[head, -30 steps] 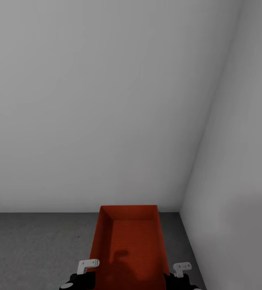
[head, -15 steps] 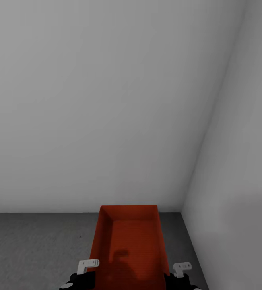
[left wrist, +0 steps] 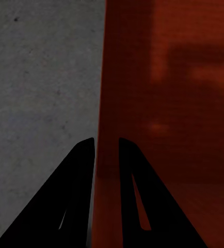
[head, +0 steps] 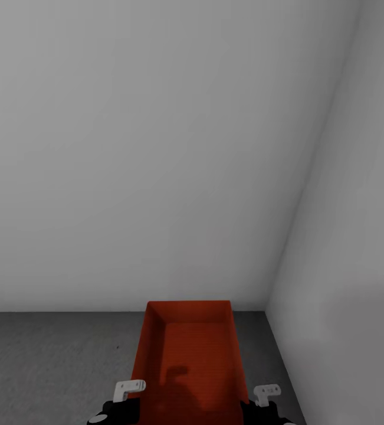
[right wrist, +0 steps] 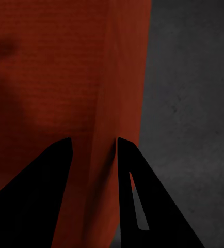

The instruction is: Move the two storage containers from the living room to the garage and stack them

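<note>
One orange-red storage container (head: 189, 360) hangs low in the head view, lidless and empty, long axis pointing at the white wall. It is over the dark grey garage floor (head: 50, 366), near the room's corner. My left gripper (left wrist: 106, 143) is shut on the container's left long wall (left wrist: 108, 77), one finger outside and one inside. My right gripper (right wrist: 91, 143) is shut on the right long wall (right wrist: 123, 67) in the same way. Both wrists show at the container's near end, the left wrist (head: 124, 402) and the right wrist (head: 263, 401). Whether the container touches the floor I cannot tell.
A plain white wall (head: 127, 165) stands straight ahead. A second white wall (head: 351, 265) closes the right side, meeting it in a corner just right of the container. Open grey floor stretches to the left.
The head view has shifted a few pixels at most. The container and both grips look the same.
</note>
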`<state>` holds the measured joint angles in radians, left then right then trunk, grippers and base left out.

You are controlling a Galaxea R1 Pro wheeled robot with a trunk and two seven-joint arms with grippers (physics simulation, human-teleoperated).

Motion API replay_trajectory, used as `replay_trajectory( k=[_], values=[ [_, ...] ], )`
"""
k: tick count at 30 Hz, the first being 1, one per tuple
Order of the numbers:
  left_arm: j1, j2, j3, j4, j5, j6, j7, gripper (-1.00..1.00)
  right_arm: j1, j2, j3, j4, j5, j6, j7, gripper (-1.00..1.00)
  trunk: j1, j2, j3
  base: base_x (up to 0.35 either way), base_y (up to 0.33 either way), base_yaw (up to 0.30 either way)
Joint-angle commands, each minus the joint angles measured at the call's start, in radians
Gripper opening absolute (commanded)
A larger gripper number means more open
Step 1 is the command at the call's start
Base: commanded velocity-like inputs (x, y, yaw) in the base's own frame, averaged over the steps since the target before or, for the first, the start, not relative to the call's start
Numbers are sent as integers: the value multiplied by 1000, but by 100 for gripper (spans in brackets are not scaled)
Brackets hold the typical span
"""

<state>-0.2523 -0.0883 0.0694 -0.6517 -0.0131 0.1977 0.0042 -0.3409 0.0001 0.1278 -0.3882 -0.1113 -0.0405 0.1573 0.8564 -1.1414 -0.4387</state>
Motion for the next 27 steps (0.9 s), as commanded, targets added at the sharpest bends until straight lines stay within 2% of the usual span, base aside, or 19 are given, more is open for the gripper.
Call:
replay_trajectory(
  k=[1,7,27],
  values=[
    [-1,-2,15,-77,-21,-49,10,-100,0,0,15,3,-12,-4,22,-100,0,-1,-1,0,0,0],
    [-1,-2,15,-77,-21,-49,10,-100,0,0,14,3,-12,-4,21,-100,0,-1,-1,0,0,0],
    [-1,-2,15,-77,-21,-49,10,-100,0,0,13,5,-14,-4,21,-100,77,-141,-64,0,0,0]
  ],
)
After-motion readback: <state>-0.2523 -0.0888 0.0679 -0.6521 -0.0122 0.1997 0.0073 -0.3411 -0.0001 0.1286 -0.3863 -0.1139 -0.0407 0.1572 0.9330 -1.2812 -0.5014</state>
